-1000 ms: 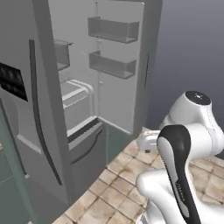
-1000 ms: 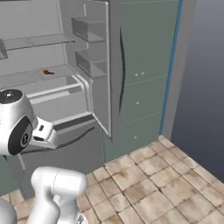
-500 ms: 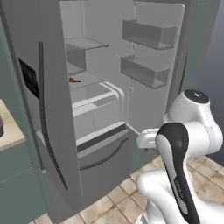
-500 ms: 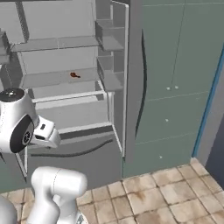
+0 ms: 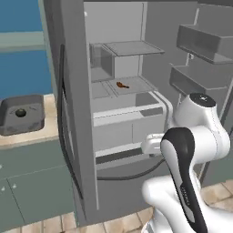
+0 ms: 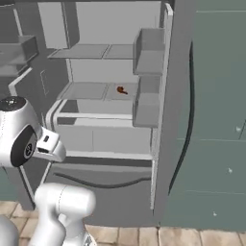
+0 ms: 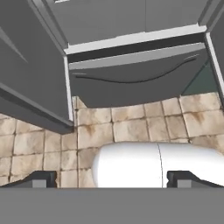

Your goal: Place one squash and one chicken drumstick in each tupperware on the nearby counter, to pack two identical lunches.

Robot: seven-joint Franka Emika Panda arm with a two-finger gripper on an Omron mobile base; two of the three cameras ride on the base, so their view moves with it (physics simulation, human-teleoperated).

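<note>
The fridge (image 5: 127, 100) stands open; 1 reddish chicken drumstick (image 5: 121, 84) lies alone on its middle shelf (image 6: 96, 91). A dark tupperware (image 5: 21, 113) sits on the beige surface (image 5: 27, 136) left of the fridge, holding 1 round squash (image 5: 20, 112). The claw (image 7: 111, 179) hangs fingers apart, empty, over floor tiles (image 7: 131, 127). No writing is readable.

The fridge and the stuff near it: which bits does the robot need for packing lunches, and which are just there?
Needed:
chicken drumstick on a fridge shelf
dark tupperware, on the counter
gripper, open, holding nothing

Just there:
fridge doors
door bins
floor tiles
</note>
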